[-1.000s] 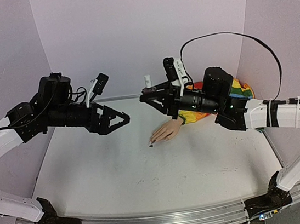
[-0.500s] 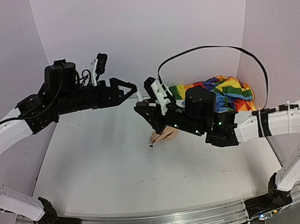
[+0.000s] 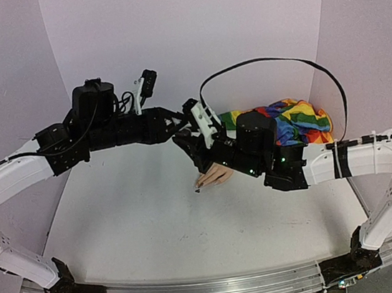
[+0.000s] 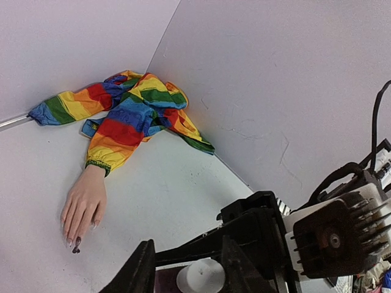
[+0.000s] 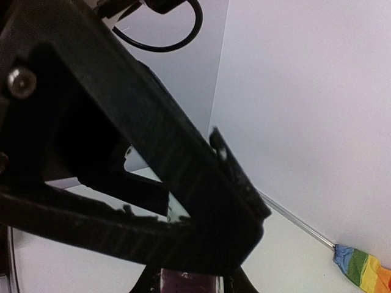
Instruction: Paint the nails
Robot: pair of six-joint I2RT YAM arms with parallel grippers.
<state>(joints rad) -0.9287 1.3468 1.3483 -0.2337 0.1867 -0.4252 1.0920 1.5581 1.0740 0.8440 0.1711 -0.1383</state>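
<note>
Top view: the left claw (image 3: 186, 122) and right claw (image 3: 194, 141) meet nose to nose above the table (image 3: 134, 227). The hand (image 3: 218, 174) lies flat just below them, with its nails (image 3: 200, 185) at the end nearest the left arm and the sleeve (image 3: 294, 119) bunched in the far right corner. Left wrist cam: a white cap (image 4: 198, 276) sits between the left claw's fingers (image 4: 142, 274). The jaws are partway apart, one finger looks to be against the cap and there's a sliver of gap at the other, so I can't tell if it's pinching. Further back one nail is dark and the rest look bare. Right wrist cam: it's mostly filled by the left claw, and the purple bottle (image 5: 186, 285) at the bottom edge is clamped tight in the right claw. I'd call this the uncapping step, no painting yet. Next up it needs a firm pinch on the cap, a twist while the right claw holds steady, then a straight lift out.
</note>
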